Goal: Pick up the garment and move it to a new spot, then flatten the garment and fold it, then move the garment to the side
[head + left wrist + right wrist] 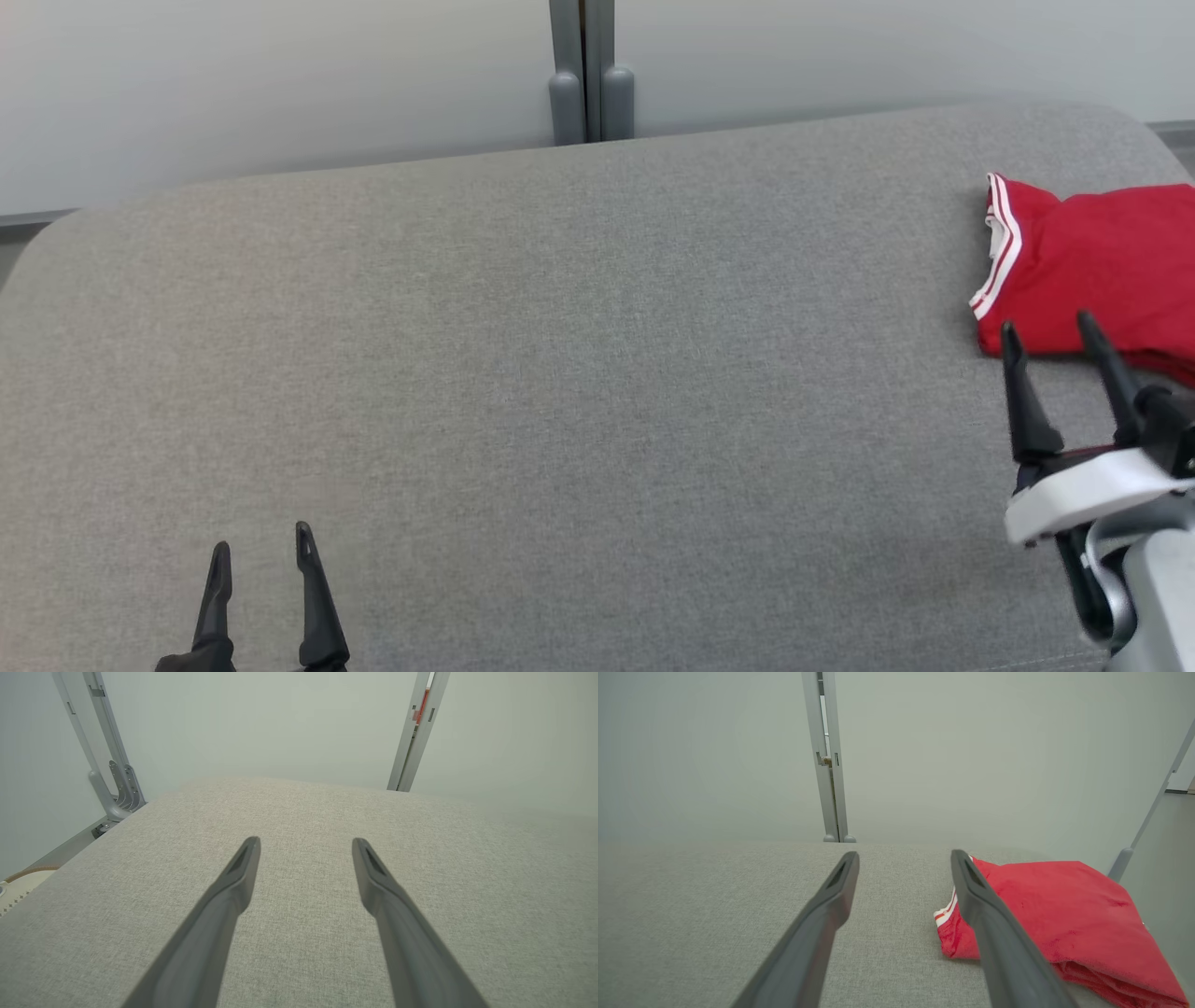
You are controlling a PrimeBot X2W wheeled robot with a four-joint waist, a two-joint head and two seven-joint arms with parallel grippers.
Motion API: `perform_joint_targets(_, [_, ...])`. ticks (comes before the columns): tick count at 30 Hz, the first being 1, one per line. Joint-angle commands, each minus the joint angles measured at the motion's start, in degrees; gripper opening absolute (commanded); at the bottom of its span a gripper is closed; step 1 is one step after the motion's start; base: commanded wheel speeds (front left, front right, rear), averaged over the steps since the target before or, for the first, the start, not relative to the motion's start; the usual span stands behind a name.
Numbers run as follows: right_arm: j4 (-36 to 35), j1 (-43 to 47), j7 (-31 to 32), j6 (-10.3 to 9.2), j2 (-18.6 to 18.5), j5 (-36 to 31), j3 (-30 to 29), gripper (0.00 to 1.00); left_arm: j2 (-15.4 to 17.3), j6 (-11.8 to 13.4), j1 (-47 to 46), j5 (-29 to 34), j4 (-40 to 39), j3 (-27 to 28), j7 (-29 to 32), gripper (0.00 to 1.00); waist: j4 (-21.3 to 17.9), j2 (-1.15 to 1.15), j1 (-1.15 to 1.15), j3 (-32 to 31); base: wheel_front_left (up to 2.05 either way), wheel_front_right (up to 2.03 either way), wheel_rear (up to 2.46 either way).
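- The red garment [1092, 271] with white-striped trim lies in a folded stack at the far right of the grey fabric bench [560, 373]. I'd say the folding and the move to the side both look done.
- The right gripper [1047, 323] sits at the garment's near edge, fingers spread apart and holding nothing. I can't tell if the tips touch the cloth.
- The left gripper [262, 537] is way over at the lower left above bare bench, fingers spread too, empty.
- Probably nothing left but backing the arm off, just my guess.
- The head view cuts the garment off at the right edge, so that side of the fold is hidden. Jersey or shorts? Hard to call.
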Motion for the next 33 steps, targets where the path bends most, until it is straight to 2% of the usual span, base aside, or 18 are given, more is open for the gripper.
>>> perform_joint_targets(1, [-0.6,1.9,-0.1,-0.09,0.9,-0.9,0.3,1.0,0.2,-0.6,0.8,0.7,0.4,0.6,-0.1,1.0,1.8,0.0,0.0,-2.3,0.0,0.0,0.0])
perform_joint_targets(10, [-3.8,11.4,-0.1,-0.09,7.7,-4.9,1.9,1.0,0.2,-2.5,2.5,0.6,2.2,2.6,-0.1,1.0,2.8,0.0,0.0,-4.1,0.0,0.0,0.0])
perform_joint_targets(17, [-5.6,14.8,-0.1,-0.09,11.3,-6.5,-0.7,1.0,0.2,-9.0,2.2,-1.7,4.5,0.4,-0.1,1.0,2.8,0.0,0.0,-4.8,0.0,0.0,0.0])
perform_joint_targets(30, [-6.0,14.9,-0.2,-0.09,12.9,-7.5,-1.2,1.0,0.2,-10.6,1.0,-0.9,5.3,0.9,-0.1,1.0,1.8,0.0,0.0,-4.9,0.0,0.0,0.0])
perform_joint_targets(32, [-5.9,14.9,-0.2,-0.09,12.9,-7.6,-1.4,1.0,0.2,-11.8,0.7,-0.4,5.4,0.3,-0.1,1.0,2.0,0.0,0.0,-5.0,0.0,0.0,0.0])
perform_joint_targets(33, [-5.7,15.0,0.0,0.0,12.9,-7.3,-1.4,0.0,0.0,-11.8,1.4,0.1,5.4,0.3,0.0,0.0,2.0,0.0,0.0,-5.0,0.0,0.0,0.0])
